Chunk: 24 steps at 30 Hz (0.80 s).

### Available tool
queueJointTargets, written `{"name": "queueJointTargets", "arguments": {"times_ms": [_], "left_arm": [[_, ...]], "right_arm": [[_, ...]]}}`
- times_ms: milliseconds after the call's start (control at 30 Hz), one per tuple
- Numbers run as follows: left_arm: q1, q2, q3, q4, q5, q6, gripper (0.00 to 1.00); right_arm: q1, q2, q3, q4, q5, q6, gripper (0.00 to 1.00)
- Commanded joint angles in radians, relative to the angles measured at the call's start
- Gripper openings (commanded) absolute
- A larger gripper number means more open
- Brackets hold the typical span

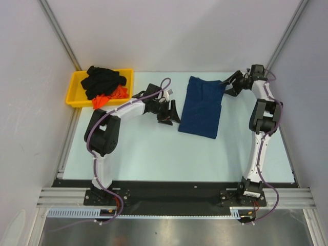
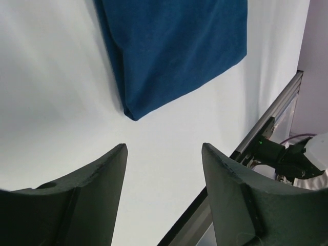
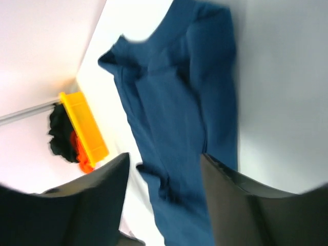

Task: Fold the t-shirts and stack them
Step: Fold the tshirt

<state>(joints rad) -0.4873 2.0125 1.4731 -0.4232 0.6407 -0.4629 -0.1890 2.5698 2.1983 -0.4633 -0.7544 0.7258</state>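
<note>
A folded navy blue cloth t-shirt point(image 1: 201, 106) is laid flat on the pale tabletop point(image 1: 154, 148), right of centre. The right end effector point(image 1: 229, 84) is spread apart at the shirt's far right corner, with nothing gripped. The left end effector point(image 1: 171, 114) is spread apart, empty, just left of the shirt. A black cloth t-shirt point(image 1: 102, 79) and an orange-red cloth t-shirt point(image 1: 118, 93) are heaped in the yellow plastic tray point(image 1: 76, 91) at the far left.

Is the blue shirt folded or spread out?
Folded: the blue shirt lies as a narrow rectangle, no sleeves sticking out, layers doubled along one edge.
</note>
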Motion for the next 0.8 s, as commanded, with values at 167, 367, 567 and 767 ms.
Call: {"name": "queueJointTargets", "arguments": {"times_ms": [167, 367, 567, 767], "left_arm": [[0.001, -0.133, -0.206, 0.207, -0.055, -0.259, 0.67], [-0.014, -0.231, -0.445, 0.555, -0.110, -0.630, 0.67], [-0.053, -0.250, -0.500, 0.694, -0.216, -0.815, 0.65], [-0.083, -0.215, -0.533, 0.735, -0.276, -0.921, 0.60]], "right_arm": [[-0.032, -0.599, -0.458, -0.356, 0.271, -0.212, 0.76], [0.042, -0.989, -1.016, -0.114, 0.213, -0.083, 0.81], [0.088, -1.313, -1.469, 0.179, 0.239, 0.236, 0.73], [0.095, -1.418, -1.679, 0.299, 0.280, 0.424, 0.59]]}}
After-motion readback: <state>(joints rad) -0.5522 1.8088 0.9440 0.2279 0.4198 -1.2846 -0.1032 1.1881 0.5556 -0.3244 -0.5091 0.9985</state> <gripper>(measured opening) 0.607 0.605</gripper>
